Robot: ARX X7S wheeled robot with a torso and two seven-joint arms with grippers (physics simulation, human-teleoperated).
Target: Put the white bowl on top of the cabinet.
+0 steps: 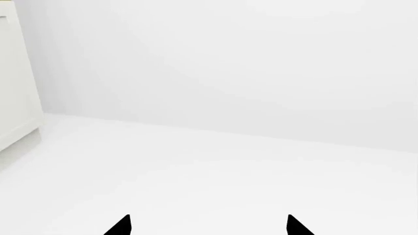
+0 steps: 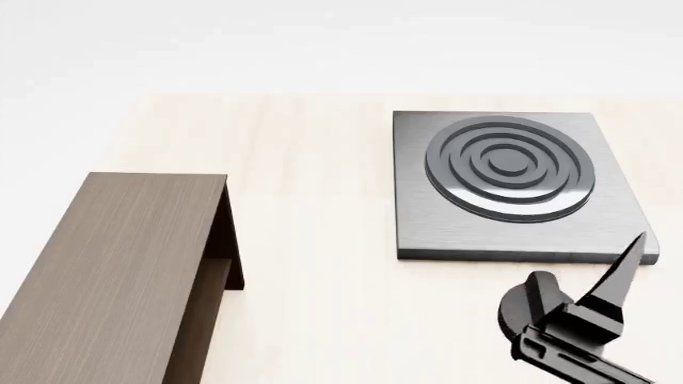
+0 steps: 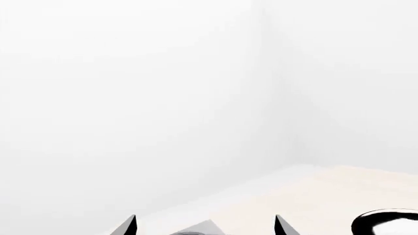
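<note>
My right hand (image 2: 597,276) sits at the lower right of the head view, its fingers spread and holding nothing, one finger tip reaching up against the near right corner of the stove plate (image 2: 513,240); the right wrist view agrees, two dark tips (image 3: 132,225) wide apart with only pale wall and a strip of bench (image 3: 339,196) between them; my left hand (image 1: 209,226) does not show in the head view, but its own camera shows its tips spread too, over bare white floor beside a white cupboard (image 1: 16,83); the cabinet (image 2: 107,272) lies along the lower left of the head view, flat top bare, well apart from the right hand; the white bowl I cannot find with any certainty; at the lower right corner of the right wrist view there is a glossy dark-edged curve (image 3: 385,223) with white inside, which may be its rim or may be something else; so I judge the step in hand is finding it; I would tilt the head towards the right until the bowl is plain, then bring the spread right hand down over one wall, squarely, before pinching.
</note>
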